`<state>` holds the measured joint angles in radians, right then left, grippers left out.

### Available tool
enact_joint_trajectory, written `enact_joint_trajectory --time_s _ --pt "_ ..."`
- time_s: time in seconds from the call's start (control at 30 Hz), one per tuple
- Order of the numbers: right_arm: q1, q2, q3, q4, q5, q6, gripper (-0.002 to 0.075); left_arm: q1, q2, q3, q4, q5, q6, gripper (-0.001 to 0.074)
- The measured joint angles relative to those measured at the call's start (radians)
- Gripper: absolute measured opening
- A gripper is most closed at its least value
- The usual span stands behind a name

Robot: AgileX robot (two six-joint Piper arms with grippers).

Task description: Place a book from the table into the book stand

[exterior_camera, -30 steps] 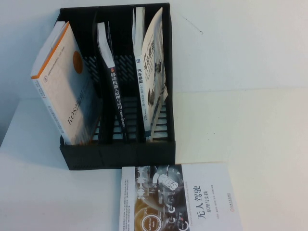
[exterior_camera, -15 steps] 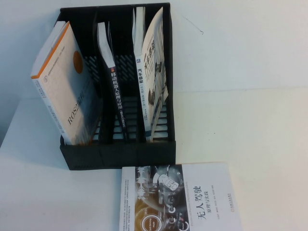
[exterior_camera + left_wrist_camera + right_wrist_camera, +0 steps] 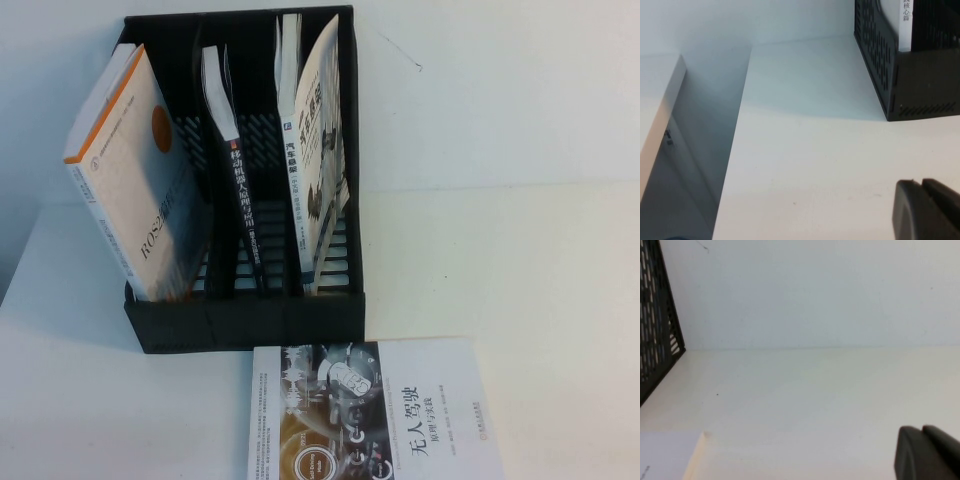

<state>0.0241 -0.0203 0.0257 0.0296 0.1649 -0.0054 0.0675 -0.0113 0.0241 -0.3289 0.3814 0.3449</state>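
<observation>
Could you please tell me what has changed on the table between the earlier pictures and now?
Nothing visibly changed. The book stands in the book stand, right compartment, as before; the mostly white book lies flat on the table. In the wrist views the left hand and right hand hover shut over the table.

Matt black slotted plastic book stand [image 3: 245,310], glossy paper book [image 3: 318,150], smooth white table [image 3: 520,290].

We see neither arm from the high camera. Each wrist camera catches only a dark corner of its claw — left claw [image 3: 927,210], right claw [image 3: 927,452] — cut by the frame edge. The flat book [image 3: 375,415] on the tabletop [image 3: 520,290] runs off the bottom edge.
</observation>
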Motion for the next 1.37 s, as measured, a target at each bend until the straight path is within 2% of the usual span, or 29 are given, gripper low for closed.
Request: enact_joint_trajectory --time_s 0.3,0.73,0.97,1.37 --pt "0.000 0.000 -0.002 0.000 0.170 0.000 0.0000 0.000 0.000 0.000 0.002 0.000 0.000 -0.0001" --pt "0.000 0.000 -0.002 -0.002 0.174 -0.056 0.0000 0.000 0.000 0.000 0.002 0.000 0.000 -0.0001" --pt "0.000 0.000 -0.002 0.071 0.180 -0.056 0.0000 0.000 0.000 0.000 0.002 0.000 0.000 -0.0001" --pt "0.000 0.000 -0.002 0.081 0.184 -0.056 0.0000 0.000 0.000 0.000 0.002 0.000 0.000 -0.0001"
